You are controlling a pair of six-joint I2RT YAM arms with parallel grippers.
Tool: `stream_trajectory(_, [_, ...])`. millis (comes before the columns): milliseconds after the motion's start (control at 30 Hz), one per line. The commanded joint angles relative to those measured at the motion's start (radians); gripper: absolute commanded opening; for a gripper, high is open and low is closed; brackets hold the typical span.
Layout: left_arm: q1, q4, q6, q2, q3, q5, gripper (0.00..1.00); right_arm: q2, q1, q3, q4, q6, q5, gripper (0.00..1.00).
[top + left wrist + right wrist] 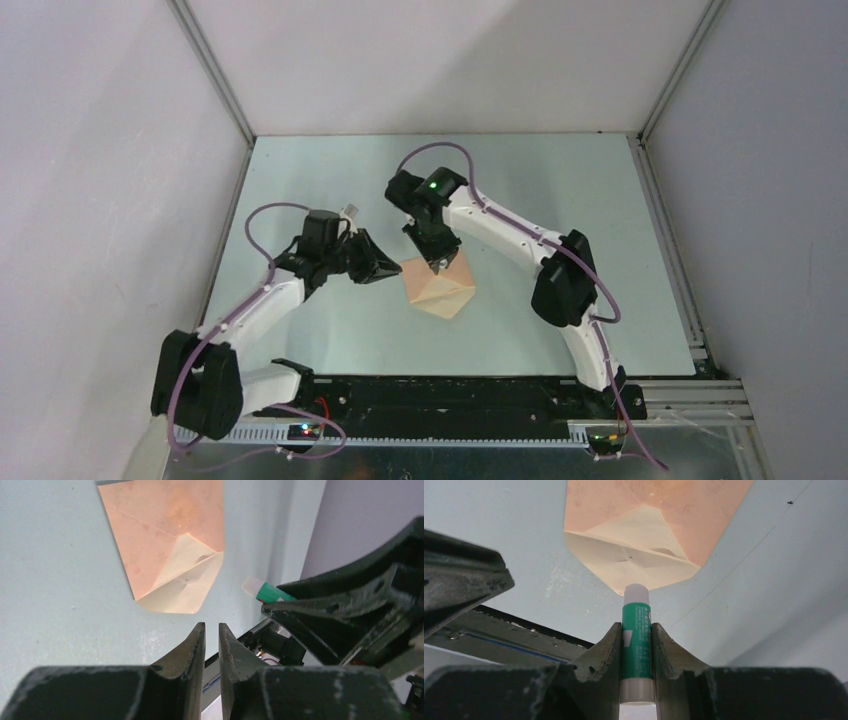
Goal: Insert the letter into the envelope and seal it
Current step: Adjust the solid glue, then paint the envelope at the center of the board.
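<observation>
The envelope is laid flat near the middle of the worktop, turned at an angle. Its pointed flap is folded out so the paler cream inside is shown. A green glue stick with a white tip is clamped between the jaws of the right tool, and that tip is aimed right at the point of the flap. Whether paper is actually being touched can't be told, tbh. The left tool is moving just beside the envelope on its left, jaws kept to a narrow slit with nothing gripped in them.
</observation>
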Motion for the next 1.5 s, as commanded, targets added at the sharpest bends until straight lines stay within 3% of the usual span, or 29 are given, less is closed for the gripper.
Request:
stream_trajectory(0, [0.004,0.096,-0.006,0.059,-0.022,-0.002,0.21,0.011,0.016,0.014,0.0,-0.035,0.071,0.0])
stream_trajectory(267, [-0.014,0.191,-0.044,0.198,-0.041,-0.058,0.2,0.086,0.011,0.021,0.047,0.029,0.011,0.0])
stream_trajectory(733, [-0.069,0.179,-0.088,0.427,0.064,-0.189,0.19,0.197,-0.049,0.048,0.08,0.049,-0.058,0.0])
stream_trajectory(1467, [-0.076,0.186,-0.107,0.518,0.051,-0.208,0.18,0.333,-0.065,0.18,0.041,0.06,-0.07,0.0])
